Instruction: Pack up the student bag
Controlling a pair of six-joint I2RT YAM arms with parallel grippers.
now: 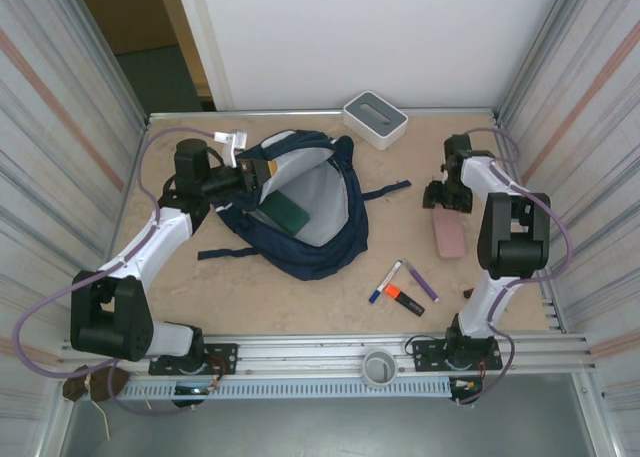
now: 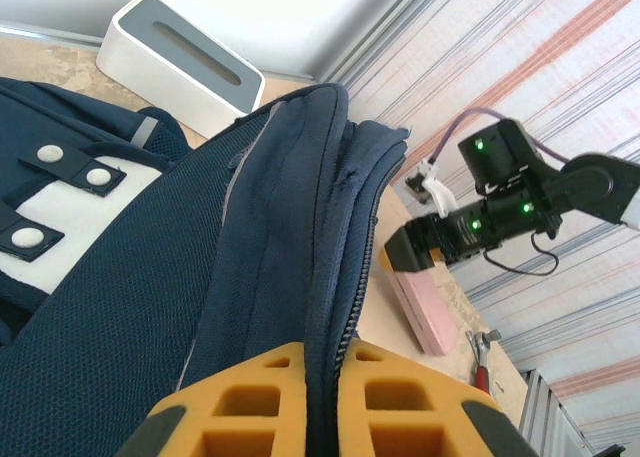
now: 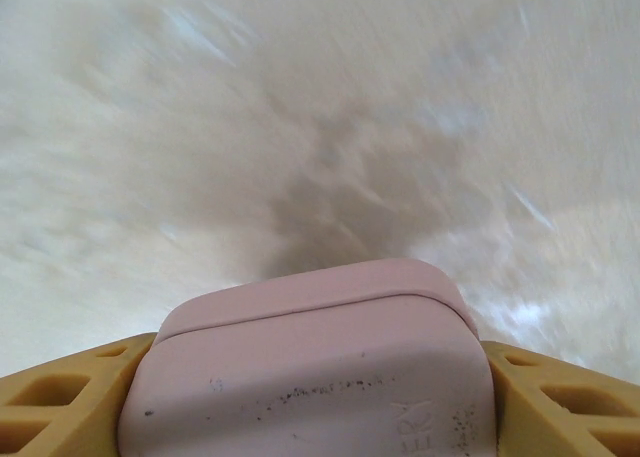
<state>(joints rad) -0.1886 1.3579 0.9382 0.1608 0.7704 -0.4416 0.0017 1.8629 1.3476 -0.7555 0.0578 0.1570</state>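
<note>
The student bag (image 1: pixel 320 262) lies open at the middle left of the table, its light grey lining showing and a green flat item (image 1: pixel 287 210) inside. My left gripper (image 1: pixel 250 180) is shut on the bag's zipper edge at the opening's far-left rim; the orange fingers (image 2: pixel 255 407) pinch the navy fabric (image 2: pixel 150 297) between them. At the right a pink case (image 1: pixel 449 234) lies flat on the table. My right gripper (image 1: pixel 447 199) is at its far end, with both fingers against the sides of the pink case (image 3: pixel 310 367).
A white-grey box (image 1: pixel 375 118) stands at the back wall. A blue marker (image 1: pixel 385 281), a purple pen (image 1: pixel 421 279) and an orange highlighter (image 1: pixel 403 299) lie in front of the bag on the right. Corrugated walls close both sides.
</note>
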